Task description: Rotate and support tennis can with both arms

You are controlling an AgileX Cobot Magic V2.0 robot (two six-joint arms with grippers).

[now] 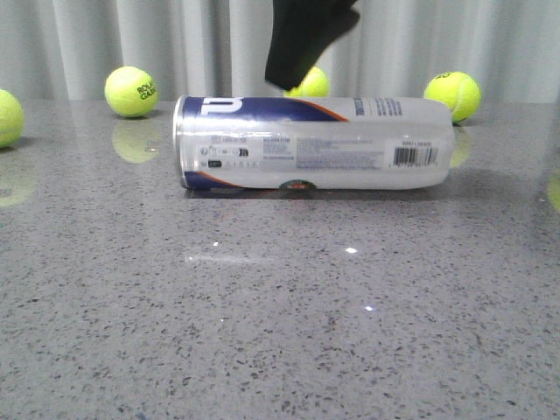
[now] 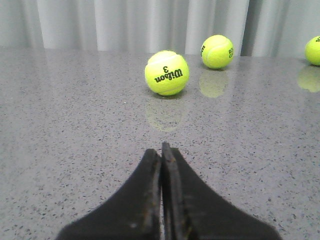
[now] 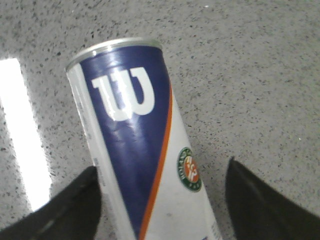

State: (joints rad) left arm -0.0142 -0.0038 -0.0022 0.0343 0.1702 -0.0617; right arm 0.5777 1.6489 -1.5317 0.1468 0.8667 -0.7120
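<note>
We show the tennis can (image 1: 315,144) lying on its side on the grey table (image 1: 280,332), its silvery rim toward the robot's right and its barcode end toward the left. 4 tennis balls (image 1: 131,91) rest near the curtain, behind the can and apart from it.

The right gripper (image 3: 162,200) hangs directly above the can. Its 2 fingers (image 3: 260,205) are spread wide, 1 on each side of the can's body, and we see bare table between each finger and the can, so nothing is gripped. From the front, only a dark part of this arm (image 1: 306,39) enters from above, over the can's middle. Below the right gripper we read the navy panel with the white W, the orange stripe and the round emblem.

The left gripper (image 2: 161,150) is closed, its 2 fingers pressed together with nothing between them. It sits low over the table. Ahead of its tips lie 3 balls (image 2: 167,72); the can is not in its view.

We judge the step in hand to be the approach: the right gripper is over the can, and rotation has not begun. The right gripper is already closing, still above the can. The left gripper must then come to the can to steady it.
</note>
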